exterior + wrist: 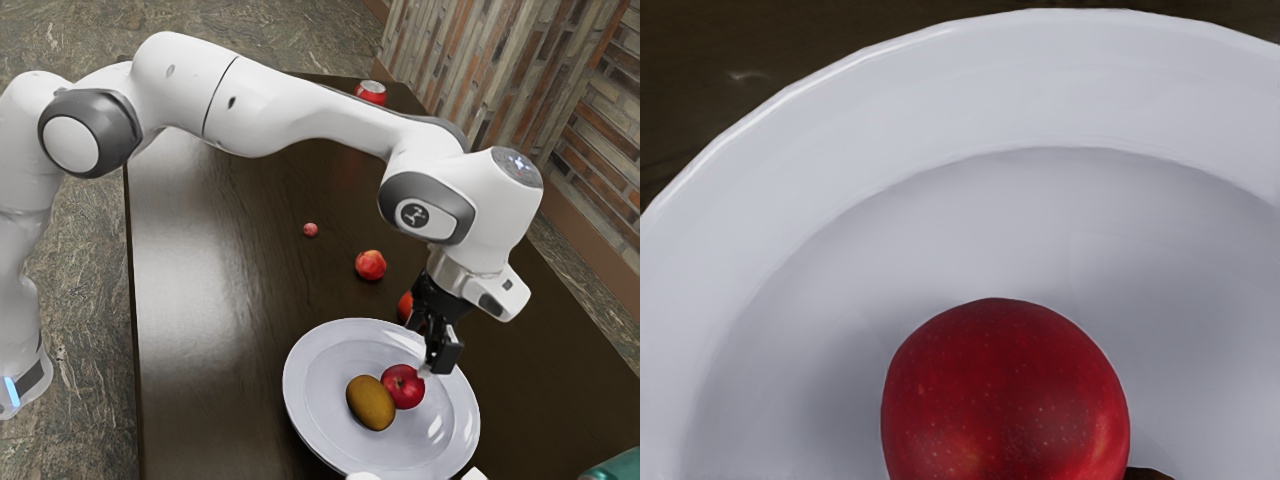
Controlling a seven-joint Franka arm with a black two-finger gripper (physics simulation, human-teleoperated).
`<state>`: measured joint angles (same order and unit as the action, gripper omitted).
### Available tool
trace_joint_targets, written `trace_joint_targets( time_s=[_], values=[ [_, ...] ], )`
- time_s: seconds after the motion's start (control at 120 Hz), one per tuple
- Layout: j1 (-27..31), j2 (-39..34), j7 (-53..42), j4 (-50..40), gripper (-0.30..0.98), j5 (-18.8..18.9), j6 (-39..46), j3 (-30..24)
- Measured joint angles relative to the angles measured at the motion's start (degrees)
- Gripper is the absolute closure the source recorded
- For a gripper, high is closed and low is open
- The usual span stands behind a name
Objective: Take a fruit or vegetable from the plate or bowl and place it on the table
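Exterior view: see the white plate (312,385), holding a red apple (403,387) right beside a brownish-yellow oval fruit (370,403). Find the end effector (437,367) angled down over the plate, near the apple; can't tell whether clenched or released. Wrist view: catch pale speckles on the apple. Exterior view: spot a red can (371,94) on the table (185,350), well apart from the plate.
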<state>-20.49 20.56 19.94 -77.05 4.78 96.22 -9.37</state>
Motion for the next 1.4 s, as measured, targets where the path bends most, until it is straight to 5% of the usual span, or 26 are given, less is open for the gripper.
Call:
trace_joint_targets(
  time_s=[0.2,0.675,1.0,1.283,1.4],
  values=[
    [-2.4,-9.8,1.3,-13.6,0.02,-0.3,6.2,3.7],
    [-3.2,-5.4,3.0,-15.3,0.02,-0.5,20.3,3.5],
    [-2.8,-4.5,3.5,-14.1,0.02,-0.2,18.9,4.4],
    [-2.5,-0.5,3.8,-6.5,0.02,-0.4,9.5,4.8],
    [-8.1,-1.4,3.9,-6.9,0.02,-1.7,7.6,11.5]
  ],
)
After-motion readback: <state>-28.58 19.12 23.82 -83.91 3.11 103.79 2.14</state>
